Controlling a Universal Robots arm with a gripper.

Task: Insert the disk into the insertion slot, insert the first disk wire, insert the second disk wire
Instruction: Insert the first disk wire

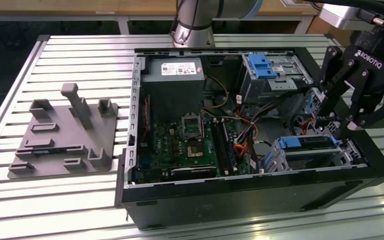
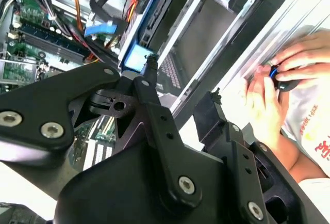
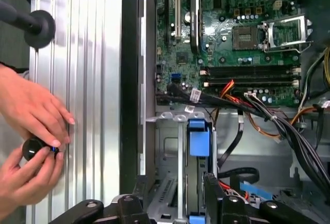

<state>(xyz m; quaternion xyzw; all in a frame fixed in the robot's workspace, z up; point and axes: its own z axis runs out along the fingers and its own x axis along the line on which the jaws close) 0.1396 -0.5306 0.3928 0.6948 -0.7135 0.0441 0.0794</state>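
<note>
A slatted metal table (image 1: 65, 200) is seen under an open computer case (image 1: 245, 205). Near the case's front, the disk (image 1: 309, 143) seems to be lying inside the insertion slot (image 1: 280, 161). Just above it the gripper (image 1: 333, 124) is held spread apart, with nothing gripped. The disk is best kept flat and pressed straight, clear of the wires (image 1: 245, 132) behind.

Bright light, seemingly from overhead, glares off the slatted table (image 1: 65, 200) around the computer case (image 1: 245, 197); inside that case lies dimmer shadow.

PSU (image 1: 172, 77), mobo (image 1: 178, 145), grey jig (image 1: 58, 145), slatted table (image 1: 78, 47)
</note>
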